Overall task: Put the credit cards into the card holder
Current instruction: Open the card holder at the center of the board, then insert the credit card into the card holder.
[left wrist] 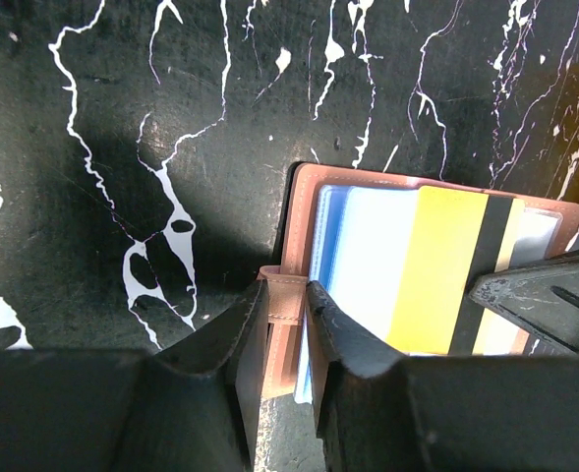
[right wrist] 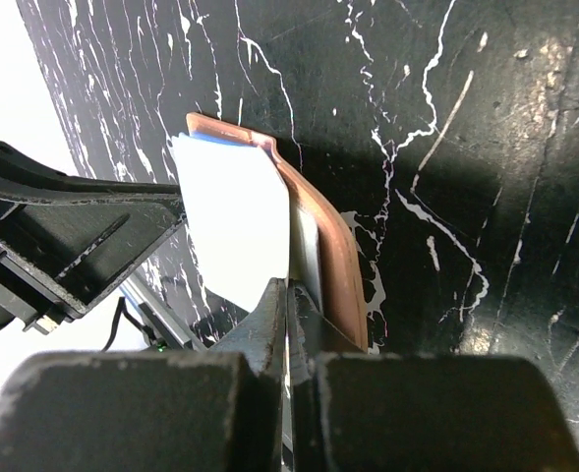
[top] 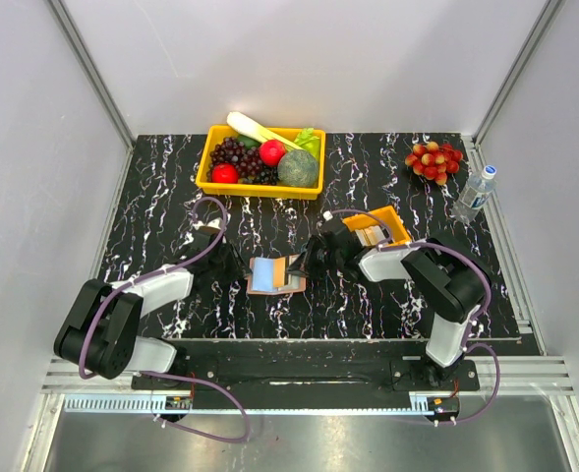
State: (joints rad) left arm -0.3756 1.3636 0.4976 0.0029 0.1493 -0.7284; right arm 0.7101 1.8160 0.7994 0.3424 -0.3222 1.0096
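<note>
The top camera looks down from behind the arms over the whole worktop [top: 171,187]. Each wrist camera peers in close (from opposite sides) at the same open card holder [left wrist: 302,216].

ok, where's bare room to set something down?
Free: rear left corner beside the yellow plastic fruit bin; gap between bin and red fruit cluster; front strip of the black marble table. Crowded: centre, left gripper gripping the tan-pink folding card holder, right gripper pinching a yellow card, orange plastic tray alongside.
</note>
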